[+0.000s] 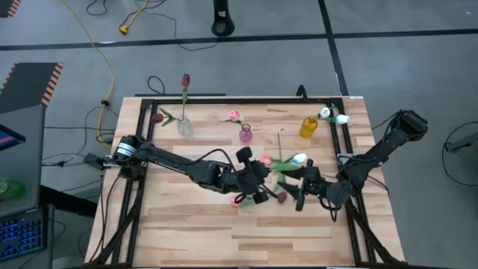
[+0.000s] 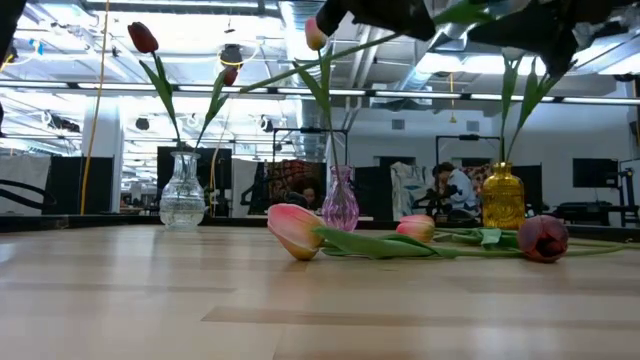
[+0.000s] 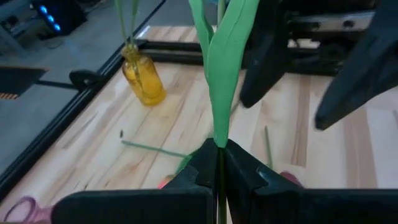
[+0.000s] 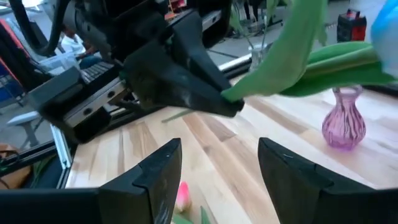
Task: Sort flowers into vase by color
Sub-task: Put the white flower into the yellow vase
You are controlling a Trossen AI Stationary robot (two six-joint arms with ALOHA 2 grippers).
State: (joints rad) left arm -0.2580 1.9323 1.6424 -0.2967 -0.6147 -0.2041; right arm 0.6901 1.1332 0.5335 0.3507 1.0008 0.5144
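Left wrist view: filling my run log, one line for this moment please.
left hand: shut on green-stemmed artificial tulip | right hand: open, facing it | amber glass vase: upright

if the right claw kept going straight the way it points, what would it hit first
Most likely the left claw and the green leaf of the flower it holds, which sit just ahead of the open right claw. Depth is hard to judge.

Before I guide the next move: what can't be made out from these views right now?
- Held flower: head cut off by the left wrist view's top edge; colour unconfirmed there.
- Left gripper, shut on the stem: in the low view, only dark shapes cut off at the top.
- Right gripper, open.
- Yellow vase: flower heads cropped in the low view.
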